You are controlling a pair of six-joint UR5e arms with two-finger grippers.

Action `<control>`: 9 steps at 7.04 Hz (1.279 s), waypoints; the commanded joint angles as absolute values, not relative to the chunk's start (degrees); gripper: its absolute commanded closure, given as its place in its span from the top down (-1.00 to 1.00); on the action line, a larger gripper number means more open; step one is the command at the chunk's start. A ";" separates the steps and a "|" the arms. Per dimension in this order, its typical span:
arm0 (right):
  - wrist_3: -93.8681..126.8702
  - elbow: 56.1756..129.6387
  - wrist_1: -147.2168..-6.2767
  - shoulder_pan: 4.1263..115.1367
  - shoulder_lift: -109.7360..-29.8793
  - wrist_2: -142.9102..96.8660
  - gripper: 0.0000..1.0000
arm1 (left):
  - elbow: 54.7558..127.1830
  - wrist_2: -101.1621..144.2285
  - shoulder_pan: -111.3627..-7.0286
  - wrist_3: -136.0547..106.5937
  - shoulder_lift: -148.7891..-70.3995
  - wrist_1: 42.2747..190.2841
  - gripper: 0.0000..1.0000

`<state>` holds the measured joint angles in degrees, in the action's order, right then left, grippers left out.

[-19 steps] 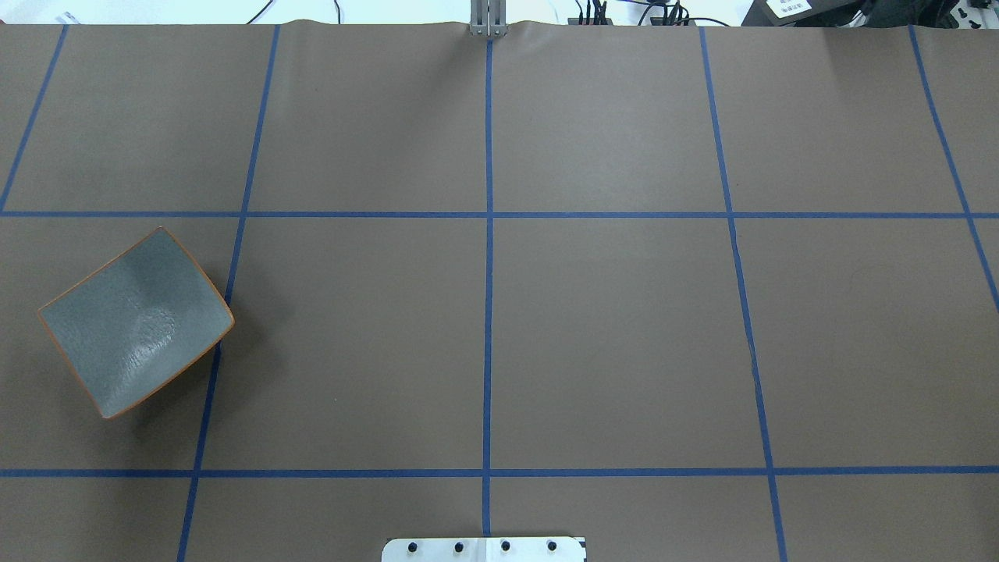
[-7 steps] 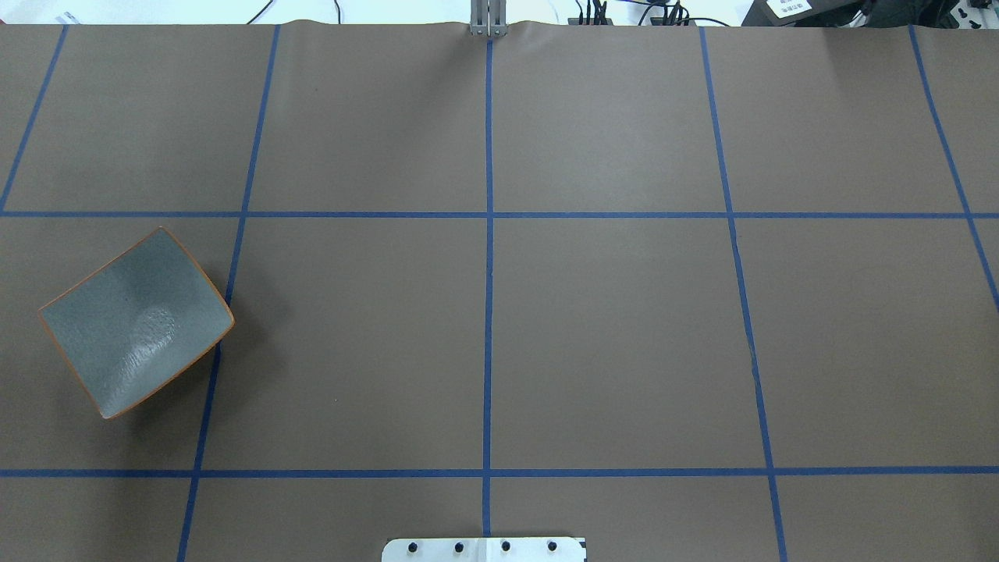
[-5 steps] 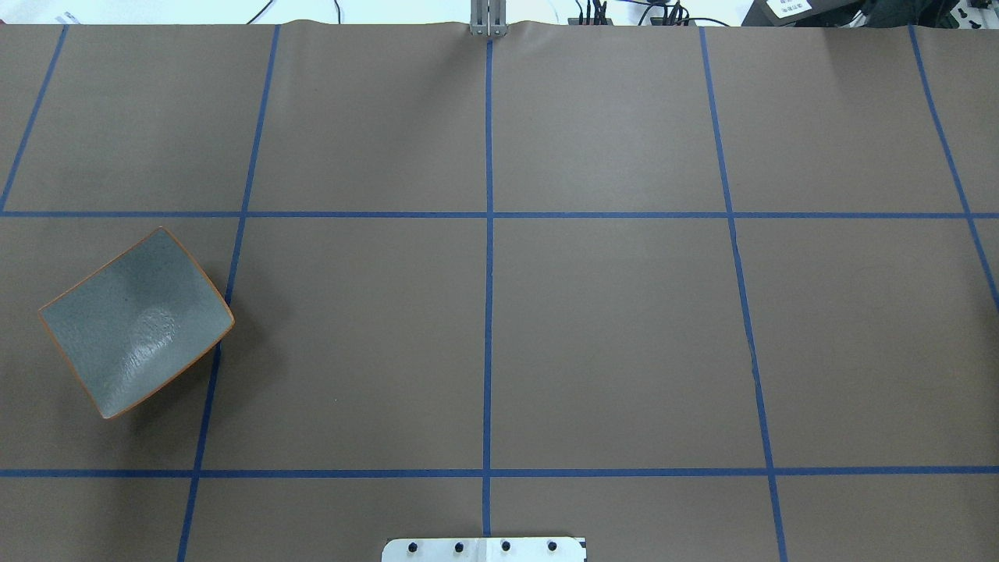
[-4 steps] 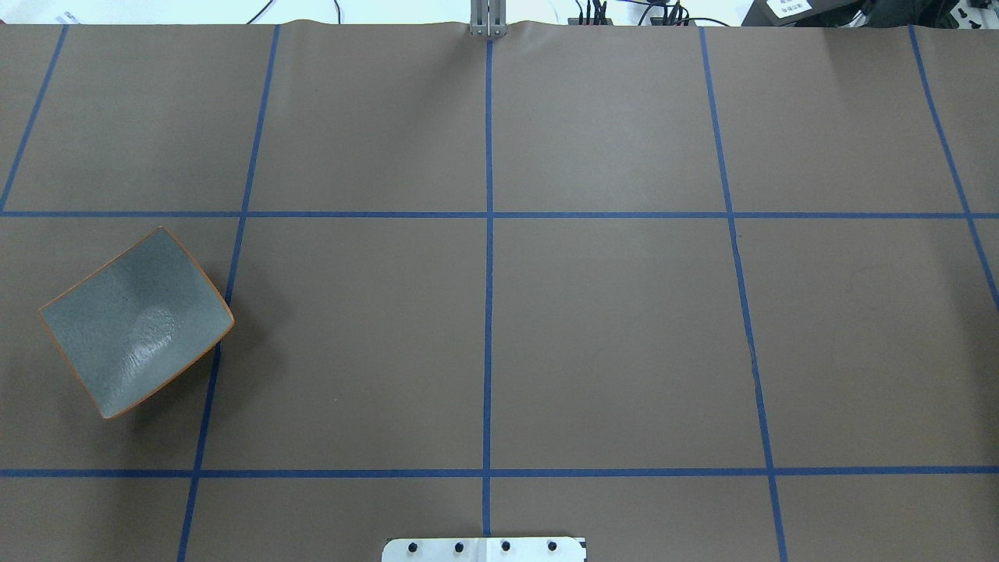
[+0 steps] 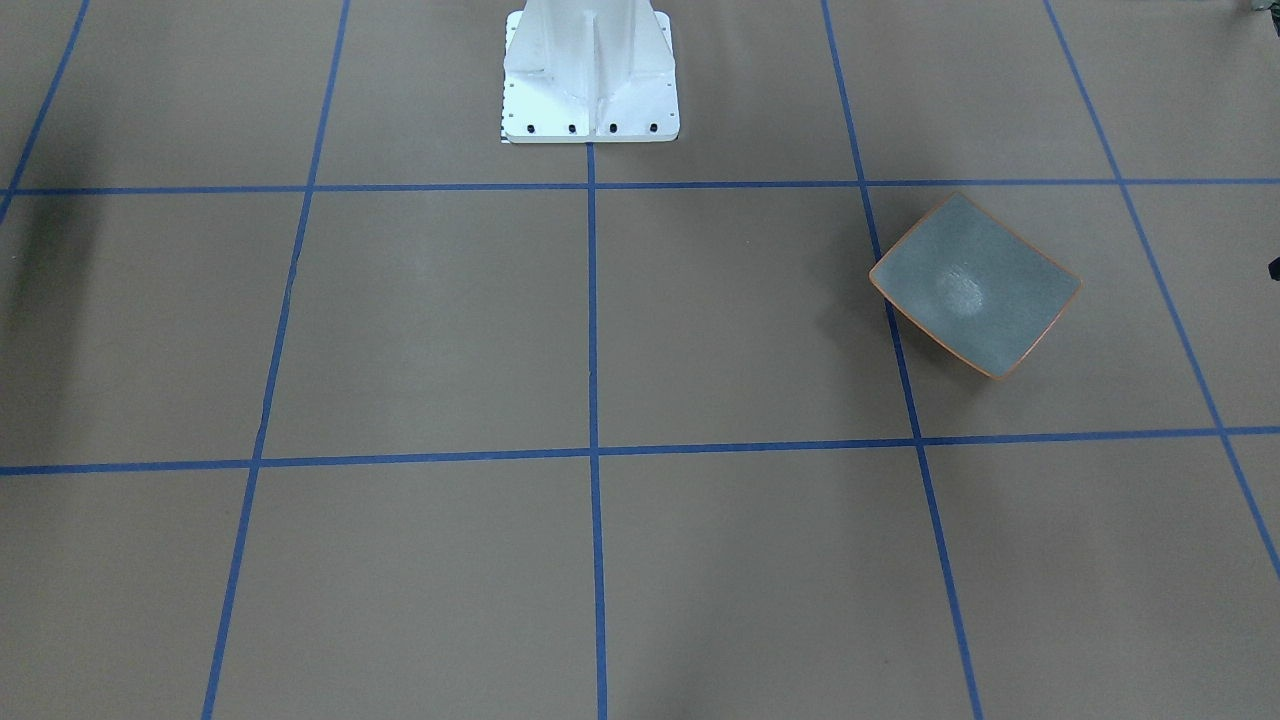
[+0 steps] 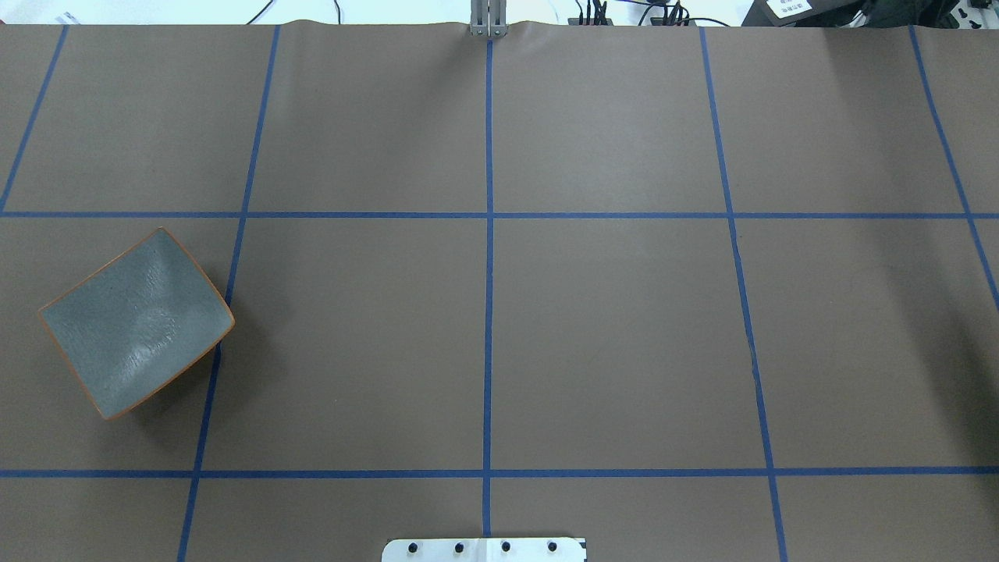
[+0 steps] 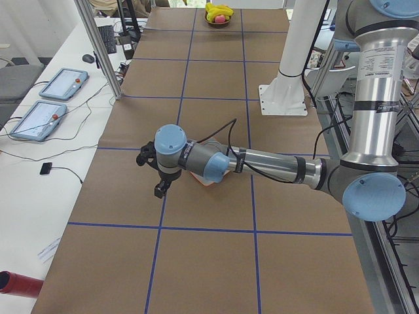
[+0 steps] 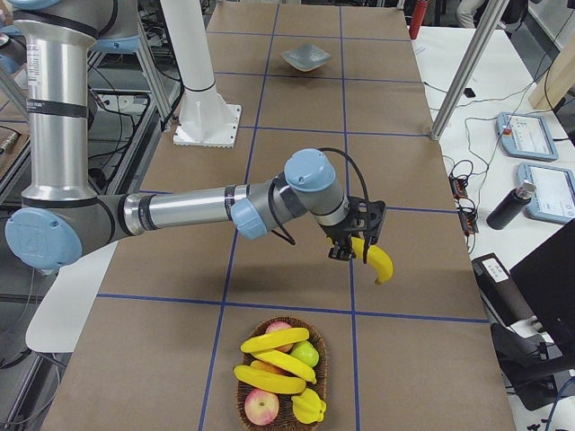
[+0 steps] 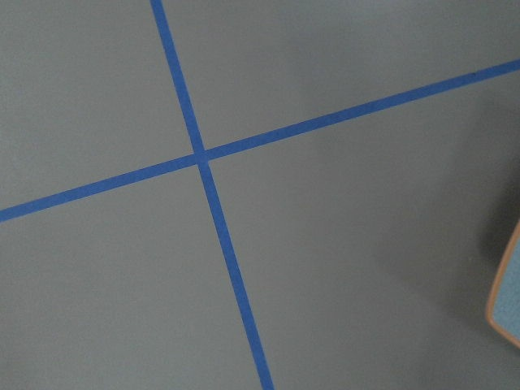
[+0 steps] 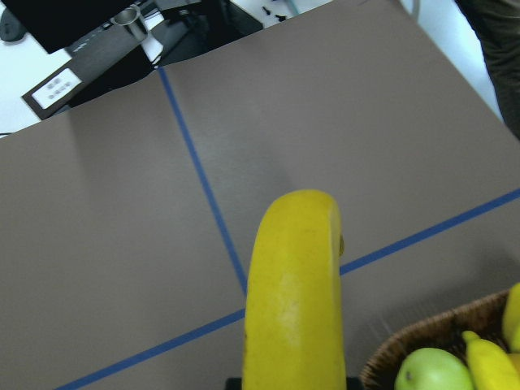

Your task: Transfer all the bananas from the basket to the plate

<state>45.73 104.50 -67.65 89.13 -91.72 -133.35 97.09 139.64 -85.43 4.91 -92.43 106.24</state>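
One banana [image 8: 377,260] hangs in the right claw [image 8: 352,255], which is closed around it, above the bench [image 8: 296,180] in the middle of the right side view. More bananas [image 8: 269,380] lie in the basket [image 10: 414,340] at the bottom of that view, with other fruit. The plate [image 6: 136,324] sits at the left of the overhead view. The left claw [image 7: 160,186] hangs near it; wide or narrow, nobody can tell.

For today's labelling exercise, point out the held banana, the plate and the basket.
held banana [image 8: 380,261], exterior right view, its middle.
plate [image 6: 136,324], overhead view, bare centre.
basket [image 10: 414,337], right wrist view, wicker rim.
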 commanded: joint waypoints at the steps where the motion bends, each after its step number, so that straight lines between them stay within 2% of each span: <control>1: 59.35 109.57 -67.68 81.42 -87.47 -132.98 -1.00 | 97.29 140.70 -85.43 1.78 -96.05 114.84 1.00; 3: 63.72 113.28 -67.33 75.19 -82.48 -131.06 -1.00 | 97.30 144.74 -85.25 1.06 -95.72 123.78 1.00; 6: 69.47 113.73 -67.15 62.61 -71.92 -123.78 -1.00 | 97.29 145.55 -78.24 -5.85 -99.65 124.54 1.00; 9: 71.54 113.82 -64.88 54.69 -66.72 -118.57 -1.00 | 97.73 145.99 -74.73 -33.12 -107.71 126.30 1.00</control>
